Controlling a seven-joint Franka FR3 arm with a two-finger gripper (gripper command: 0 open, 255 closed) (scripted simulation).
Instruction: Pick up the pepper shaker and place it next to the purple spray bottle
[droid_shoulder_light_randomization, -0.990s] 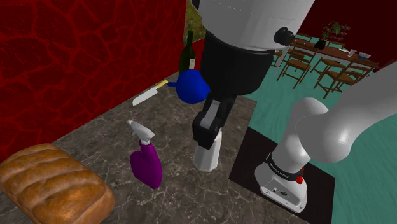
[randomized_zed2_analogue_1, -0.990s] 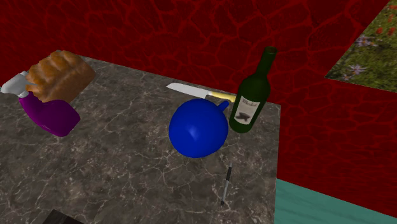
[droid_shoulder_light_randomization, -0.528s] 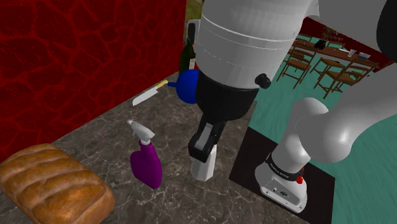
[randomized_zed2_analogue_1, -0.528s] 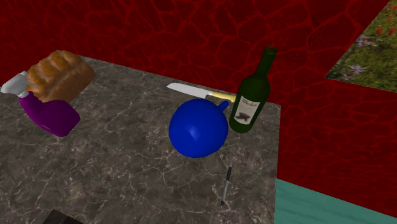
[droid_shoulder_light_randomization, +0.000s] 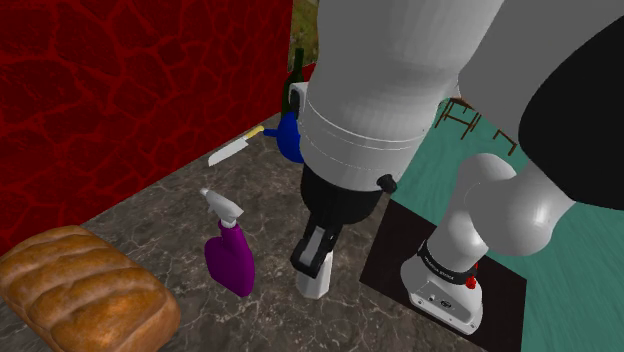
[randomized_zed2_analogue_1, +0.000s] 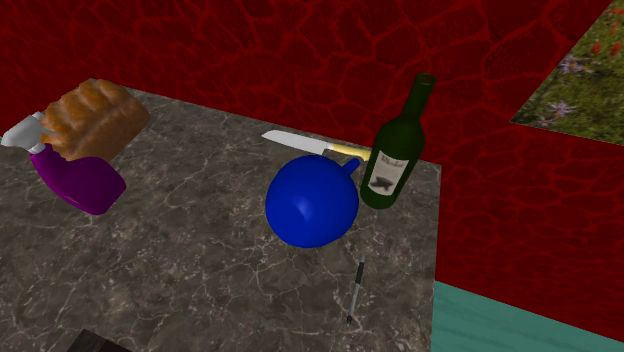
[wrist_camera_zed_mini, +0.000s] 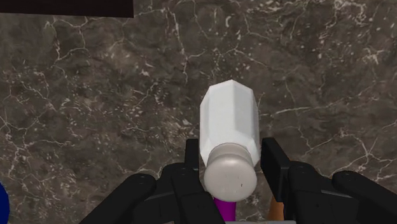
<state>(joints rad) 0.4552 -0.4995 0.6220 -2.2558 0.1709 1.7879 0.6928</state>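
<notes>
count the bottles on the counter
2: purple spray bottle near the brown bread loaf; dark green wine bottle beside the round blue jug. The white arm may hide others.

Flat, even light covers every view, and outlines are crisp to the edges. The arm shades from bright white to grey along its curves. The dark tabletop looks dim; the pepper shaker shows pale, softly shaded facets.

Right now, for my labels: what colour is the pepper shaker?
The pepper shaker is white; wrist view shows it best.
</notes>
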